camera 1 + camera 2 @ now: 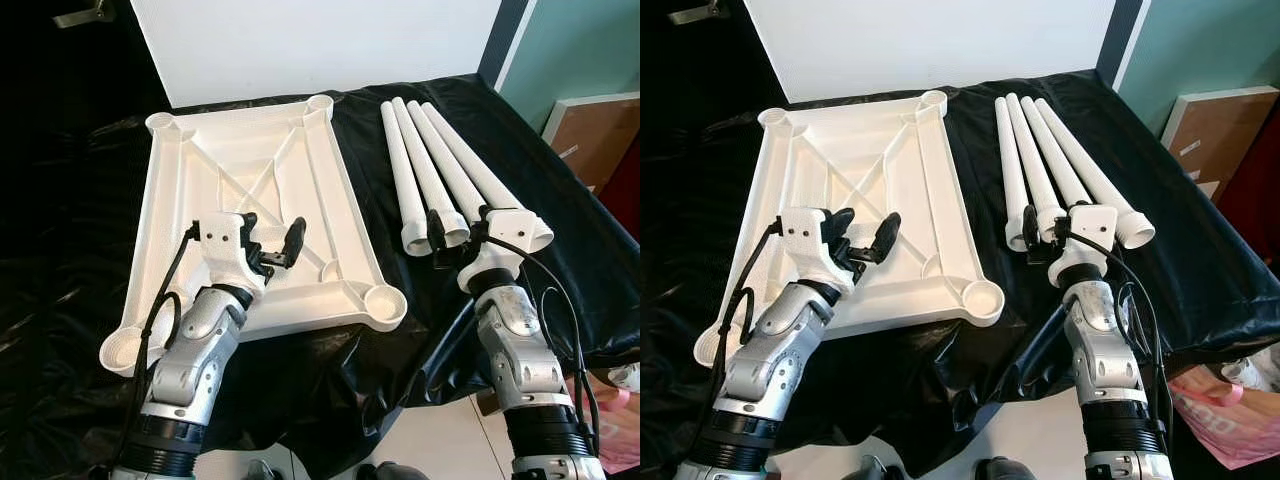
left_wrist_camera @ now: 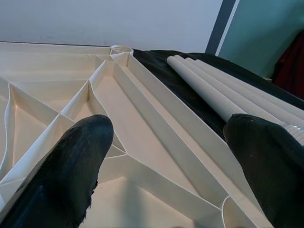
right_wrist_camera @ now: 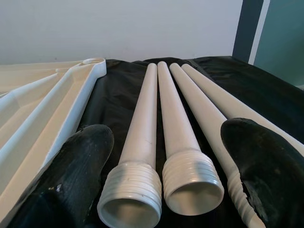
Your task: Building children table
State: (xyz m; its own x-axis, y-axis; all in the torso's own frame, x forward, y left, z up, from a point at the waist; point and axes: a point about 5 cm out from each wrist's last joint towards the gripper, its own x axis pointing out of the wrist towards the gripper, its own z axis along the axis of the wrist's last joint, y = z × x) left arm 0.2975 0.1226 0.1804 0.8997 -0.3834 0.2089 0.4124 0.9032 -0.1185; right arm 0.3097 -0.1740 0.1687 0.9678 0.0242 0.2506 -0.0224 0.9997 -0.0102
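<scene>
we see the white tabletop [image 1: 250, 200] upside down on the black-draped desk [image 1: 80, 330], four legs [image 1: 440, 175] just beside it. left gripper [image 1: 272, 240] over tabletop, fingers wide, empty. right gripper [image 3: 166, 171] fingers wide round two leg ends, no grip.

Black-draped table [image 1: 560, 230]: upturned white tabletop [image 1: 250, 170] left, four white legs [image 1: 440, 170] right.
</scene>
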